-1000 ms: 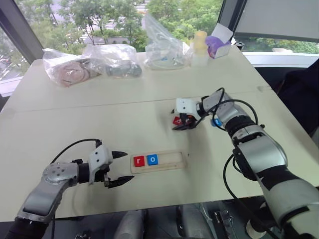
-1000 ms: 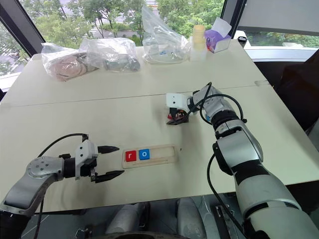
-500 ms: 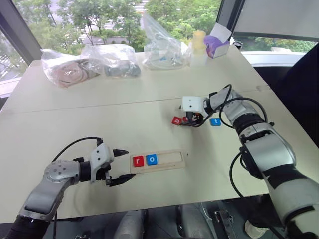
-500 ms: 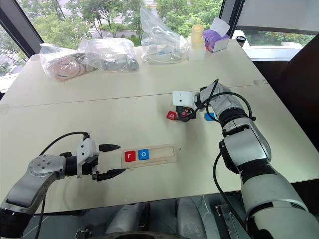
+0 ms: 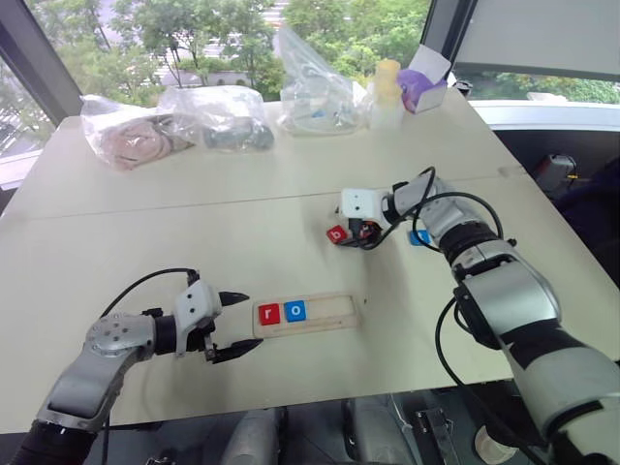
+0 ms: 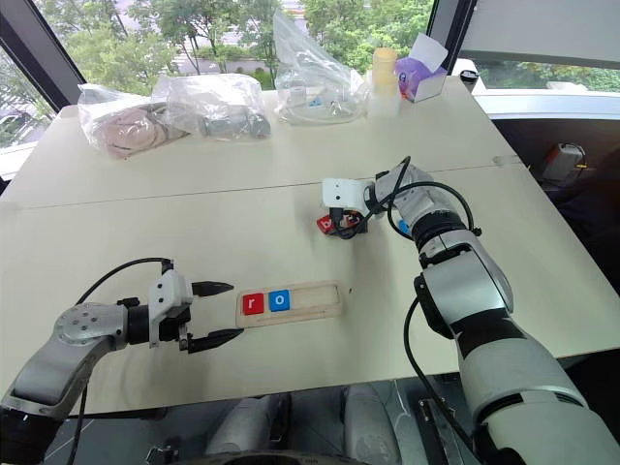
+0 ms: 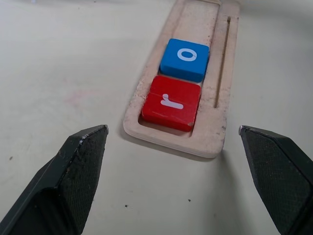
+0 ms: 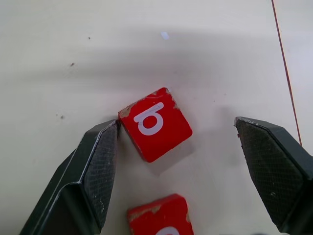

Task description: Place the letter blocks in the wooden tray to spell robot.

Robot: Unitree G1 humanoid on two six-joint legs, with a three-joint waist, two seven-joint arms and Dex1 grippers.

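Red b block [image 8: 155,124] beside right hand [image 8: 178,161]

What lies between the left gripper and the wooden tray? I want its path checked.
Nothing: the left wrist view shows bare tabletop between the left gripper and the wooden tray.

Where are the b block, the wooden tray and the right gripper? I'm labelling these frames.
b block [image 8: 155,124]: right wrist view, on its red top face.
wooden tray [image 7: 211,136]: left wrist view, on its bare near rim.
right gripper [image 8: 188,169]: right wrist view, midway between its fingertips.
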